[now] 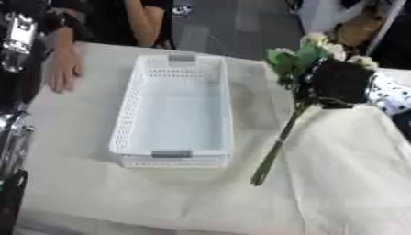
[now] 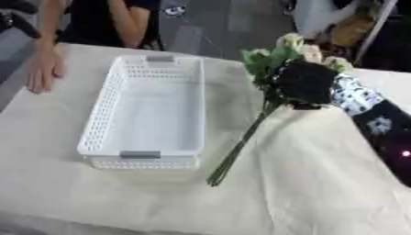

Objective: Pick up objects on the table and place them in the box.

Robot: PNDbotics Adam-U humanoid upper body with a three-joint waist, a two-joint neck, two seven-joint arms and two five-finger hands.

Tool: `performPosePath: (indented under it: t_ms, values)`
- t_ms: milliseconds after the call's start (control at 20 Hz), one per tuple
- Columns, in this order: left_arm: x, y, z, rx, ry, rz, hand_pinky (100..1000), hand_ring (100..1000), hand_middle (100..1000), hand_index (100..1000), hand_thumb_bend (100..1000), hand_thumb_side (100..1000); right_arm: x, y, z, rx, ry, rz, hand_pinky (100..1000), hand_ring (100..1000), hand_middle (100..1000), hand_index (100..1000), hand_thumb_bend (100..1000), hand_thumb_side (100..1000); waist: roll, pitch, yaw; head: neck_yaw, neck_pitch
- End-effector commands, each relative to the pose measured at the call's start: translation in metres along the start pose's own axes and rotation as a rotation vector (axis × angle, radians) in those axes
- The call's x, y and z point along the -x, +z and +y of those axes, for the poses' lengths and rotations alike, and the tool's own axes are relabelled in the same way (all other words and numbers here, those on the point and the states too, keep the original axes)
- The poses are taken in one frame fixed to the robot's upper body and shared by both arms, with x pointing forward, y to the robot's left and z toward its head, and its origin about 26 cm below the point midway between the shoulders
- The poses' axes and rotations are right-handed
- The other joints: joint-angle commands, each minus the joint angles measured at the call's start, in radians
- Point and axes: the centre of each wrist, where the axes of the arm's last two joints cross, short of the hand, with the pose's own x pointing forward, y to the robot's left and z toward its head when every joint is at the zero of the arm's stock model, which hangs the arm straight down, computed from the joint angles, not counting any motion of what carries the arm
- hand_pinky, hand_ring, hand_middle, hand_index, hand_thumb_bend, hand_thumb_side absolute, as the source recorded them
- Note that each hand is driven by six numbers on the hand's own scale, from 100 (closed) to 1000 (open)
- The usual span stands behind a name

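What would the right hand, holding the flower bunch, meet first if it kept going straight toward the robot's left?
Probably the near long wall of the white basket. The right hand, curled round the flower bunch, sits just right of it; height over the rim is unclear, so it might pass above.

The work surface is covered by a cream, slightly creased cloth [image 1: 345,174], which fills the near and middle ground and falls away at the near edge. Beyond its far edge, a dark grey floor [image 1: 233,27] is seen, marked by faint paler lines. At the far right, pale and tan-brown furnishings [image 2: 353,27] are glimpsed, too blurred to be identified. The scene is lit evenly, and only soft shadows are cast on the cloth.
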Motion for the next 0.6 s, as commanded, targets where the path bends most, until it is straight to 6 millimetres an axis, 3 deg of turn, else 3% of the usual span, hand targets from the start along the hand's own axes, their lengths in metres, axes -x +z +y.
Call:
performPosePath:
  t_ms: [50,300,600]
  values:
    - [-0.006,-0.002,0.006,0.007,-0.034,-0.016,482,622,742,711,100,772,0.048,0.008,-0.053,0.338,-0.077,-0.134,129,269,277,278,100,100,0.0,-0.016,-0.005,0.016,-0.002]
    - [-0.005,-0.001,0.007,0.006,-0.037,-0.012,483,621,742,711,100,771,0.073,0.004,-0.08,0.366,-0.053,-0.058,148,277,280,276,100,100,0.0,-0.023,-0.008,0.018,-0.002]
    - [-0.005,-0.001,0.006,0.005,-0.035,-0.011,483,622,742,711,100,771,0.081,-0.012,-0.092,0.417,-0.063,-0.034,157,288,284,277,100,100,0.0,-0.026,-0.004,0.019,-0.002]
